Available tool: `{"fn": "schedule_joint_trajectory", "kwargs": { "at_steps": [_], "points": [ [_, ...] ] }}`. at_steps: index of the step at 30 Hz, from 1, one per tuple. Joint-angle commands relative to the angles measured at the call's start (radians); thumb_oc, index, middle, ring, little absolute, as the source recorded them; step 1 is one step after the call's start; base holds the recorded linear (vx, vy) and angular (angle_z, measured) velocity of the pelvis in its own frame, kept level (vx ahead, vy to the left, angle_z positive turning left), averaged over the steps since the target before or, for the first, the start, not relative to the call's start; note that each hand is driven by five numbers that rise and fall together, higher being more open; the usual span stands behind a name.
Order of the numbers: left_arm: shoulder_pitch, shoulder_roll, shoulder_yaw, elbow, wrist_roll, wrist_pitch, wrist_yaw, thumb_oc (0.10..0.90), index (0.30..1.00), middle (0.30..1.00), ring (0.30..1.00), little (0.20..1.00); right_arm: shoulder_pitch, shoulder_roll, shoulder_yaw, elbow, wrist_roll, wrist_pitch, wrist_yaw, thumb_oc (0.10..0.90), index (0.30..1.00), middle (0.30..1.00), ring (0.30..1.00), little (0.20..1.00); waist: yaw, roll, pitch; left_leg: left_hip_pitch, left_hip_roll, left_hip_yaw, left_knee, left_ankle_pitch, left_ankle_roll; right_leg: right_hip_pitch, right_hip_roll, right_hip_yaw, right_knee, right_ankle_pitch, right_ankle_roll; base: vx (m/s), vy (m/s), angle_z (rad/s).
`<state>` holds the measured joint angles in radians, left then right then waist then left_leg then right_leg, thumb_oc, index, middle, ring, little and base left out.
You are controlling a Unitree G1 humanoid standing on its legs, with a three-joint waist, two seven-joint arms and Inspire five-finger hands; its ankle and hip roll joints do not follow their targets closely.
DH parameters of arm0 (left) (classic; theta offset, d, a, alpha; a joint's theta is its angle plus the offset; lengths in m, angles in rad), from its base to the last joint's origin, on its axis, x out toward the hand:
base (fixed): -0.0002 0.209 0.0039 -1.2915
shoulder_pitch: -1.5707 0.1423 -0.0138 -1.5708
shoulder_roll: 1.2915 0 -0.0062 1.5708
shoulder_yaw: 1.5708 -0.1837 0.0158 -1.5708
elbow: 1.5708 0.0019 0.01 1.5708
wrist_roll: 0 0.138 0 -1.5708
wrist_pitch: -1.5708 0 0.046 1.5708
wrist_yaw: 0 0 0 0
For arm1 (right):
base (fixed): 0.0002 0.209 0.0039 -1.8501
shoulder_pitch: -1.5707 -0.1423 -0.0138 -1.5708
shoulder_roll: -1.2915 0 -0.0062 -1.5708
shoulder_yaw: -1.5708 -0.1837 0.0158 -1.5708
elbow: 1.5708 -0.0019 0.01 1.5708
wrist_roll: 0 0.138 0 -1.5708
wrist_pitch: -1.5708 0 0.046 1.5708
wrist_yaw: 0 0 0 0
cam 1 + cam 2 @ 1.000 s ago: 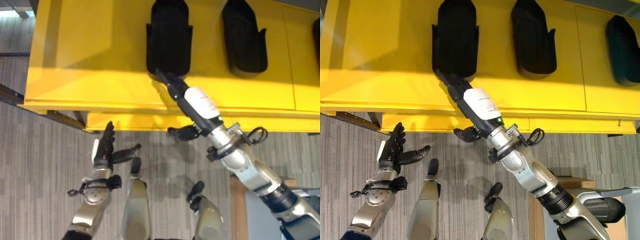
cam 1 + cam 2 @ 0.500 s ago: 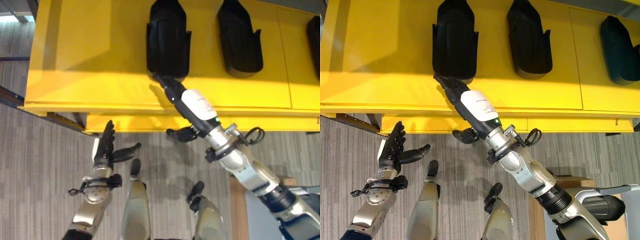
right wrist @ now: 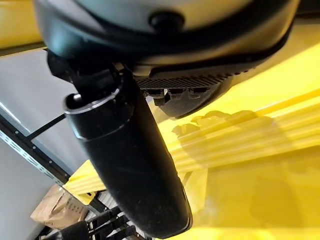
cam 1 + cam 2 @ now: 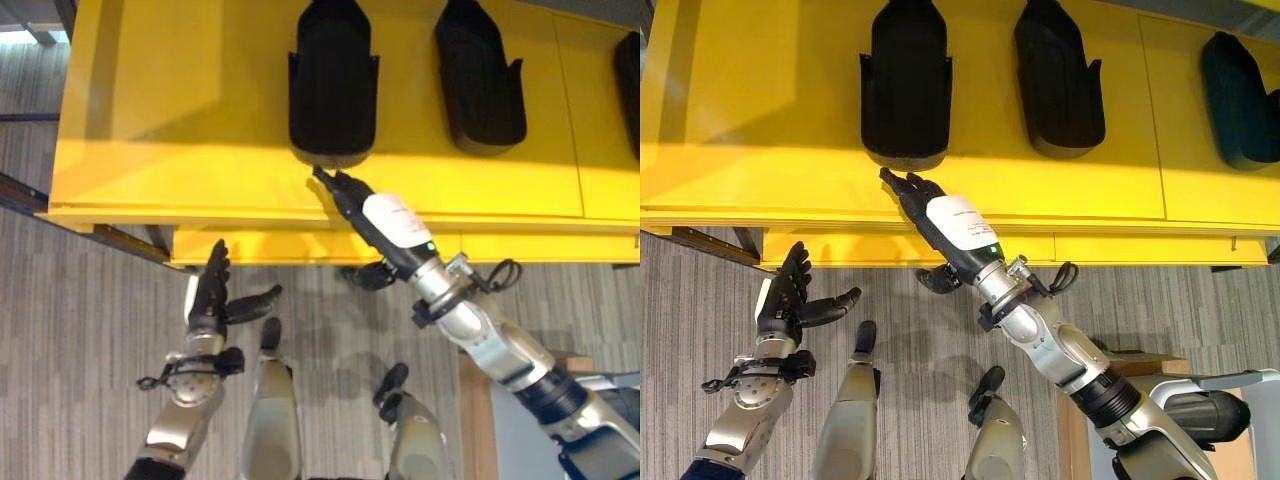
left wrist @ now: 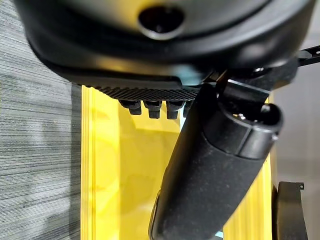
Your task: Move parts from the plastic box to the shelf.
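Right hand just short of black part on yellow shelf.
Left hand [image 4: 790, 300] hangs near, over grey carpet [image 4: 70, 330], fingers straight, empty. Right hand [image 4: 930, 215] lies flat over the flat yellow metal shelf [image 4: 180, 110], fingers extended, empty, tips near the black moulded plastic part [image 4: 905, 85]; contact unclear. Two similar parts [image 4: 1060, 80] beyond, farthest cut off.

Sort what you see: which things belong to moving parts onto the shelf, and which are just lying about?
Belonging to the job:
- yellow shelf
- three black parts on it: left, middle, right
- right robot hand, open, just short of the left part
- left robot hand, open, idle

Lying about:
- brown paper bag
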<state>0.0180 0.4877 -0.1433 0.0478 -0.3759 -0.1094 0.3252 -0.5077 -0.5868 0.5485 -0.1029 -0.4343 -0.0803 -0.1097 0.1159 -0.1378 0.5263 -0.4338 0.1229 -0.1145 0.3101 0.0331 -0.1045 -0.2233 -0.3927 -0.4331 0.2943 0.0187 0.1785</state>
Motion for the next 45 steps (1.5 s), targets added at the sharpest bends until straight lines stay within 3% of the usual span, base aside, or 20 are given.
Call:
{"fn": "schedule_joint_trajectory", "kwargs": {
  "at_steps": [1,25,45],
  "points": [
    [0.029,-0.002,0.050,-0.102,0.070,-0.078,0.020,0.900,1.000,1.000,1.000,1.000,-0.048,0.013,-0.006,-0.036,-0.046,-0.056,-0.029,0.900,1.000,1.000,1.000,1.000,0.005,-0.020,-0.084,0.058,0.011,0.078,-0.070,0.002,0.051,-0.008,0.013,0.025,0.070,0.038,-0.008,0.00,0.000,0.00],
    [0.004,-0.001,0.024,-0.080,0.054,-0.089,0.014,0.900,1.000,1.000,1.000,1.000,-0.128,0.108,0.027,0.248,-0.127,0.017,-0.084,0.900,1.000,1.000,1.000,1.000,0.026,-0.012,-0.076,0.052,0.004,0.073,-0.062,-0.008,0.057,-0.009,0.013,0.023,0.083,0.039,-0.008,0.00,0.000,0.00],
    [0.001,0.010,0.013,-0.072,0.037,-0.093,0.001,0.900,1.000,1.000,1.000,1.000,-0.195,0.126,0.022,0.371,-0.135,0.054,-0.106,0.900,1.000,1.000,1.000,1.000,0.038,-0.008,-0.070,0.047,-0.002,0.072,-0.051,-0.015,0.062,-0.010,0.008,0.023,0.090,0.047,-0.005,0.00,0.000,0.00]
  ]
}}
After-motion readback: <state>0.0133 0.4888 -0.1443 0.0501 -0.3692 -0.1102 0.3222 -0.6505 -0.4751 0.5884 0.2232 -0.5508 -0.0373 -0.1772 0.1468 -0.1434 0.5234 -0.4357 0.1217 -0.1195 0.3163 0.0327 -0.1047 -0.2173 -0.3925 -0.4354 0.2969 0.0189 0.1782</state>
